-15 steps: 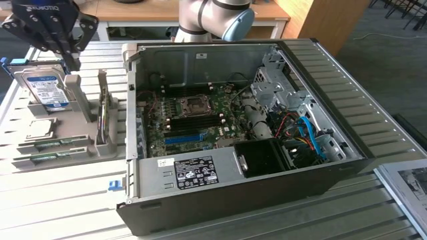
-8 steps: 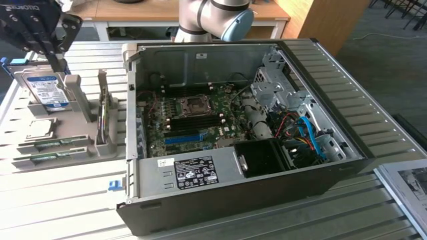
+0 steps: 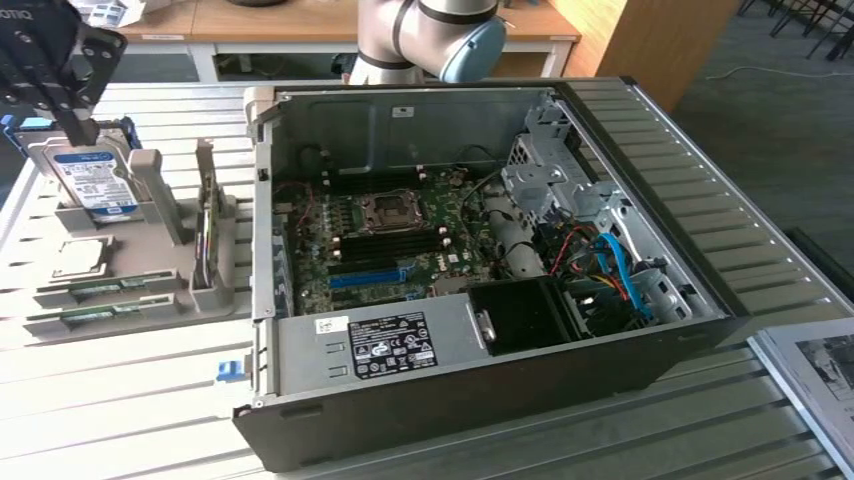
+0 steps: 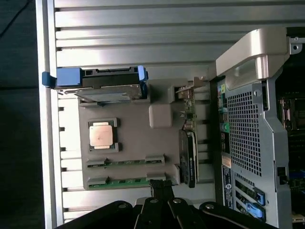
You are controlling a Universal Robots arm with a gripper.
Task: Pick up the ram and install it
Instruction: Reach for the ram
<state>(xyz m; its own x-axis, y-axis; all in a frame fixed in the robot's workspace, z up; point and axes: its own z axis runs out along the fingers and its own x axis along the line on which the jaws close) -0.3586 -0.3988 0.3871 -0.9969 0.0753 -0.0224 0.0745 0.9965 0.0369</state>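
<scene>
the gripper, jaws shut and apparently empty, hangs above the grey tray beside the open computer case. the ram lies flat in the slot at the tray's edge, apart from the fingers, with a second green stick in the slot just beside it. a clean pick likely calls for jaws opened before any descent, squared across the stick's long edges near its middle, and kept off the processor and the upright hard drive. the thin board probably tolerates little twist.
</scene>
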